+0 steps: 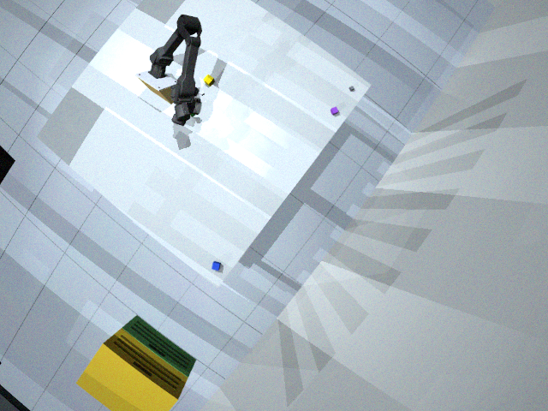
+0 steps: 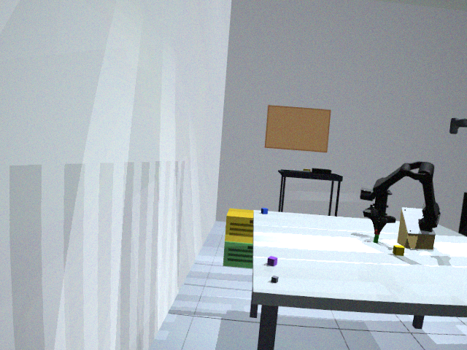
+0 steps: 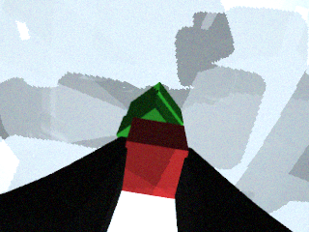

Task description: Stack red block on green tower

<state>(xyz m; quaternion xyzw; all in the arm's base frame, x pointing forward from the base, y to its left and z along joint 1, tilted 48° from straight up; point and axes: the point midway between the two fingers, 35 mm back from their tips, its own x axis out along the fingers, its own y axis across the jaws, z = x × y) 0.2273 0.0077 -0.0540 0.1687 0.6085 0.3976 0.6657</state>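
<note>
Red block (image 3: 154, 166) clamped in jaws, directly above green tower (image 3: 151, 111).

Upper left of the top view: the black arm (image 1: 187, 62) folds forward and down from its base, gripper (image 3: 154, 174) pointing at the table, fingers clamped on the red block (image 3: 154, 169).

The black arm (image 2: 411, 169) bends down over the white table (image 2: 339, 278); its gripper (image 2: 376, 230) pinches the red block (image 2: 376, 230) just above the green tower (image 2: 376, 238); a yellow cube (image 2: 398, 249) sits nearby.
</note>
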